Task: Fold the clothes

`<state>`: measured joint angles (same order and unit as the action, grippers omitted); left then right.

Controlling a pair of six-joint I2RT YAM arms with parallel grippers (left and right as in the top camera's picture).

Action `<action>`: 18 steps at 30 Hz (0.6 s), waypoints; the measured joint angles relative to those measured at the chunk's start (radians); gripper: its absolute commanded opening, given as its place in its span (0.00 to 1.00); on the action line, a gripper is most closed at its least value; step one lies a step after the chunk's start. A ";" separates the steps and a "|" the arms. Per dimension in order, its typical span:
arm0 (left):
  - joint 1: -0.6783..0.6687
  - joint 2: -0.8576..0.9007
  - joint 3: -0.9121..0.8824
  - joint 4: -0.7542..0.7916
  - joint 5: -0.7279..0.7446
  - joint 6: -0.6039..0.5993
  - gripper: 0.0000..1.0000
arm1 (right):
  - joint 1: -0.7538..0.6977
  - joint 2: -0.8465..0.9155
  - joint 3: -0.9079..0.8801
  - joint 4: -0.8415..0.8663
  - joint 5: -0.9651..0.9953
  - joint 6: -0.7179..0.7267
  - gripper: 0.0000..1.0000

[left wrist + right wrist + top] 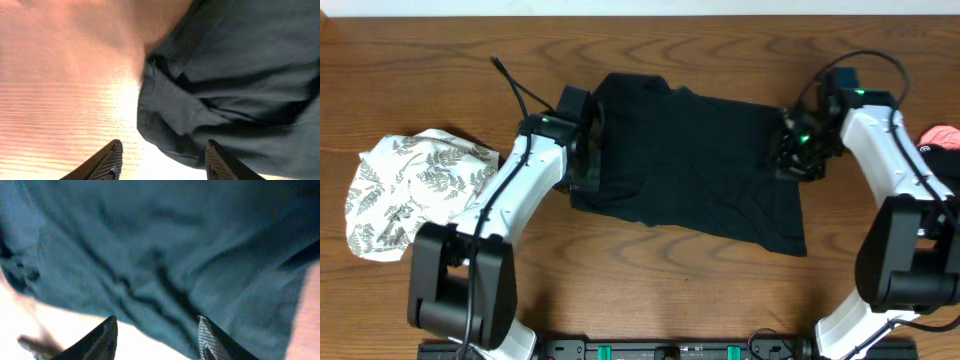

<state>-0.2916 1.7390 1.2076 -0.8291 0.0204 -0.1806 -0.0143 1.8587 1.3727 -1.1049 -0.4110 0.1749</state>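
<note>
Over the desk, poised at opposite shirt edges with left tool and right tool both spread.

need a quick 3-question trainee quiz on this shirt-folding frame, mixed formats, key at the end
1. True or false: the dark shirt lies spread out on the table.
2. The leaf-print cloth is: A) on top of the shirt; B) crumpled on the table, apart from the shirt; C) neatly folded.
3. Fill in: the left gripper and the right gripper, at opposite edges of the shirt, both have jaws ___.
Key: 1 true; 2 B; 3 open.
</note>
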 measured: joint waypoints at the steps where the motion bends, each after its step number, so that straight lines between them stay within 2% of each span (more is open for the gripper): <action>1: 0.000 0.008 -0.015 0.005 0.010 0.004 0.54 | 0.020 0.000 0.000 -0.023 0.006 -0.002 0.59; 4: 0.000 0.027 -0.053 0.035 0.045 0.013 0.55 | 0.064 0.000 0.000 -0.076 0.029 -0.004 0.65; 18: 0.000 0.036 -0.183 0.137 0.112 0.024 0.57 | 0.077 0.000 0.001 -0.240 0.086 -0.031 0.66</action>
<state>-0.2916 1.7748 1.0241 -0.6918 0.1322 -0.1566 0.0624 1.8587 1.3735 -1.3445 -0.3248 0.1436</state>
